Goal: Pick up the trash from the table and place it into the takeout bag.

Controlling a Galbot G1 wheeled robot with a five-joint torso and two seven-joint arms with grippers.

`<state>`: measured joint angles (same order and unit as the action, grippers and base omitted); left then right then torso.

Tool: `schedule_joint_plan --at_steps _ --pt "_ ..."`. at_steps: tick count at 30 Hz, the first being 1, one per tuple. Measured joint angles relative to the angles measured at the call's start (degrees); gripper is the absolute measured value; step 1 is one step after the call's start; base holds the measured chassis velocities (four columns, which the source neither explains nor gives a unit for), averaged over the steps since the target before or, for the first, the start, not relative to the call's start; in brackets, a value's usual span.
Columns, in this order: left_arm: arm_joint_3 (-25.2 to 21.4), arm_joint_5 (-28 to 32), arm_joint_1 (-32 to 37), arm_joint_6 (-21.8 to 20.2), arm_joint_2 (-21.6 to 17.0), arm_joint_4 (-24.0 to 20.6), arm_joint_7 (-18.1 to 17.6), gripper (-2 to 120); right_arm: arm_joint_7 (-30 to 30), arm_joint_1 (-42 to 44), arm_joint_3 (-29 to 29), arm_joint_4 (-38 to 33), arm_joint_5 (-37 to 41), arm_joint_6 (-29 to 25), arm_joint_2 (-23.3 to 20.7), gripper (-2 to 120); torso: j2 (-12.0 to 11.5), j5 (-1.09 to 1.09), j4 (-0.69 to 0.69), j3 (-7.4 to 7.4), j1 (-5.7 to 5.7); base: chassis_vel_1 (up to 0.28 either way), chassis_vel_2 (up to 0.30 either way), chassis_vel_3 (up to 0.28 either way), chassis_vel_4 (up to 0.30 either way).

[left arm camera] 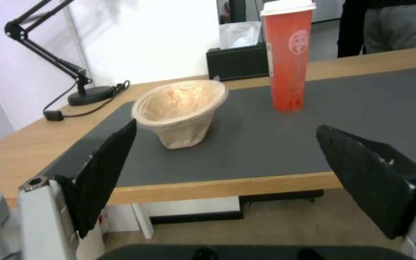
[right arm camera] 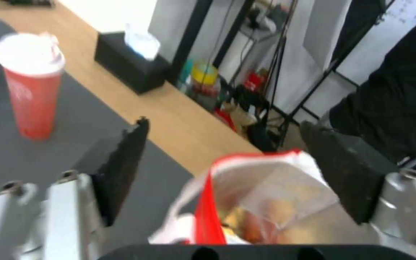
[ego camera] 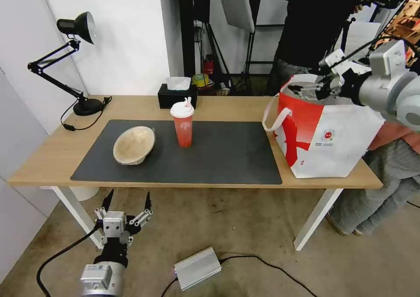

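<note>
A black articulated desk lamp (ego camera: 74,39) stands at the far left corner of the long light-wood bench (ego camera: 52,152) on white legs. Below the near edge of that bench, over the concrete floor, the left gripper (ego camera: 127,206) hangs with its black fingers (left arm camera: 104,169) spread wide and nothing between them; its wrist view looks across the bench edge toward the bowl and cup. A large dark grey rectangular mat (ego camera: 218,157) covers the middle of the bench. On the mat's left part rests the beige pulp bowl (ego camera: 134,145), tilted so its opening faces partly sideways. Just to its right, apart from it, the red drink cup with white lid (ego camera: 183,122) stands upright on the mat. Behind the cup, off the mat at the far edge, sits a black tissue box (ego camera: 176,95) with white tissue sticking up. At the right end of the bench stands the large red-and-white takeout bag (ego camera: 328,135), with a white strap handle hanging at its left side and a small round logo on its white panel. The right gripper (ego camera: 308,88) is poised over the bag's open mouth, its fingers (right arm camera: 121,166) parted and empty. In the right wrist view the bag's opening (right arm camera: 265,202) lies below, with something pale and reddish inside that cannot be made out clearly.
</note>
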<state>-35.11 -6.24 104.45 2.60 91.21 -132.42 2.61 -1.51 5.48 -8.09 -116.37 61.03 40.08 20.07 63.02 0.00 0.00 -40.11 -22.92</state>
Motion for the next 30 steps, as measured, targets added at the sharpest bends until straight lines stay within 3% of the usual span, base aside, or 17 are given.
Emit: schedule_joint_plan --at_steps 2,6,11,17,20,23,30 --pt "-0.04 -0.05 0.08 0.0 0.01 -0.07 0.0 100 -2.08 -0.22 0.73 -1.05 2.21 -0.59 0.84 96 0.0 0.0 0.0 0.0 0.0 0.0 0.0 0.0 0.0" --pt "-0.15 -0.09 0.15 0.0 0.02 -0.14 0.01 100 -4.37 -0.45 0.99 -2.94 5.71 -3.09 1.58 100 0.0 0.0 0.0 0.0 0.0 0.0 0.0 0.0 0.0" --pt "-0.19 -0.11 0.08 0.0 0.05 -0.14 0.01 100 -9.37 -0.23 1.16 -6.86 13.28 -6.17 3.06 100 0.0 -0.01 0.01 0.0 0.0 0.0 0.0 0.0 0.0" --pt "-0.62 -0.12 0.05 -0.03 0.06 -0.11 0.01 100 -12.91 1.87 1.16 -9.8 14.72 -9.37 3.53 100 0.0 -0.01 0.0 0.0 0.0 0.0 0.0 0.0 0.0" --pt "-0.79 -0.12 0.04 -0.04 0.07 0.05 -0.01 100 -14.92 5.53 3.81 -11.18 14.53 -10.44 3.29 100 0.0 -0.01 0.01 0.0 0.0 0.0 0.0 0.0 0.0" --pt "-0.86 -0.12 0.2 -0.04 0.07 0.2 -0.03 100 -15.73 11.25 8.38 -12.3 12.27 -11.32 2.86 100 0.0 0.0 0.0 0.0 0.0 0.0 0.0 0.0 0.0" --pt "-1.57 -0.12 0.36 0.05 0.07 0.47 -0.1 100 -17.49 33.03 22.51 -15.35 -6.28 -18.25 4.4 100 0.0 0.0 0.0 0.0 0.0 0.0 0.0 0.0 0.0"
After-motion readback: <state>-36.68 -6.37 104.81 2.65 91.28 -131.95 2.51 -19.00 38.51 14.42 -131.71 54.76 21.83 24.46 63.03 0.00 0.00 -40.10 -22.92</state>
